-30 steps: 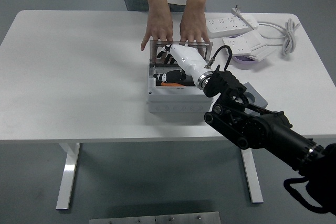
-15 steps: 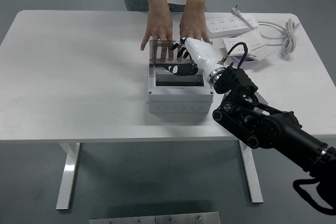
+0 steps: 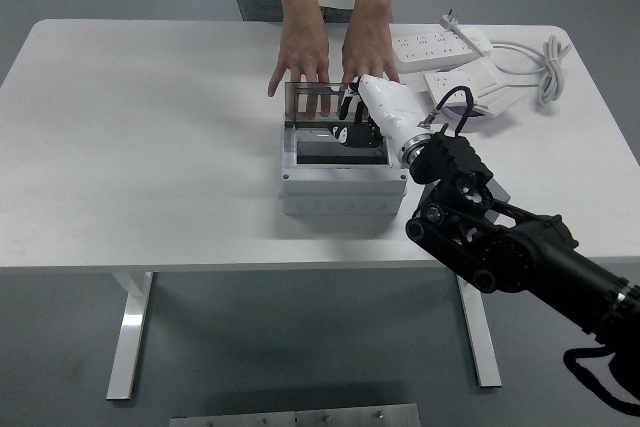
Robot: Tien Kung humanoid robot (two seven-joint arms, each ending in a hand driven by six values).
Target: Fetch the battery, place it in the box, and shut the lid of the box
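One second ago my right hand (image 3: 352, 115) was low inside the box (image 3: 340, 172); now it has risen to the upright lid (image 3: 320, 99), fingers curled against it. Whether the battery (image 3: 340, 159) lies within the hand, I cannot tell.

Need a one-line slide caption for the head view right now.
Right hand reaches into the open grey box at its raised lid while a person's hands rest behind it.

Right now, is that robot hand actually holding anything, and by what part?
Cannot be told: the right hand is at the lid of the box, its fingertips hidden.
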